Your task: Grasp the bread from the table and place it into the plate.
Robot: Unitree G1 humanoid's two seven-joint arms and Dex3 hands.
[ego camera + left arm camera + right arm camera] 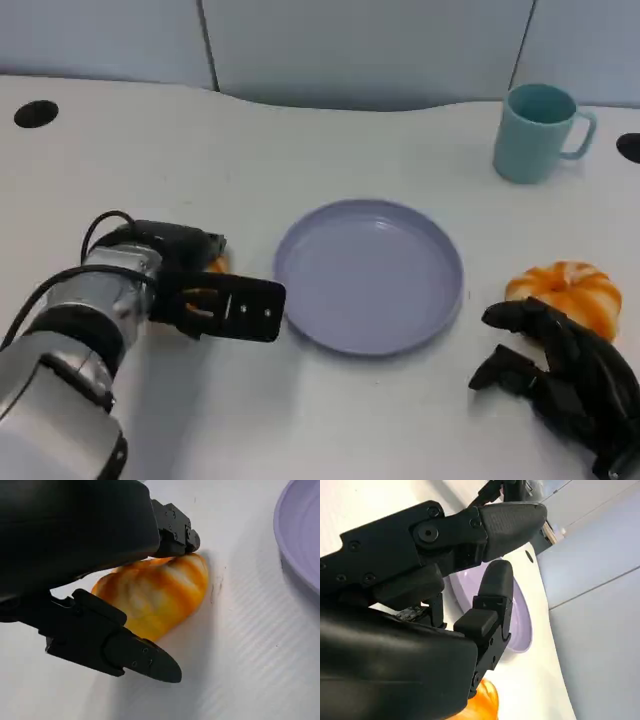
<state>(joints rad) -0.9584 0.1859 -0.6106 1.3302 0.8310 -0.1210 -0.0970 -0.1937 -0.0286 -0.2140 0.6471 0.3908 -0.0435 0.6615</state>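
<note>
White and smooth, the desk (330,420) runs up to a pale grey panelled wall (360,45) at the back. On it, under the left hand (205,290), lies the bread (160,597), an orange-and-cream glazed roll. The left wrist view shows it resting on the desk surface between that hand's black fingers (135,657): one finger touches its upper edge and another reaches along the desk just beside its lower edge. So the left hand is open around the bread, and the roll sits on the desk and is not lifted. From the head view just a sliver of orange peeks out behind the hand.

Just beyond the left hand's fingertips, toward the middle of the desk, sits the plate (440,300), round, lavender and shallow, with nothing in it. Its rim is near the fingers but apart from them.

On the far side of the plate from the left hand, the right hand (560,375) rests low on the desk with its fingers curled in and grasping nothing. Touching or just behind its fingers is a small orange pumpkin (570,290) with pale ribs. Well beyond the right hand, near the wall, stands a teal mug (535,135), upright, handle turned away from the plate.
</note>
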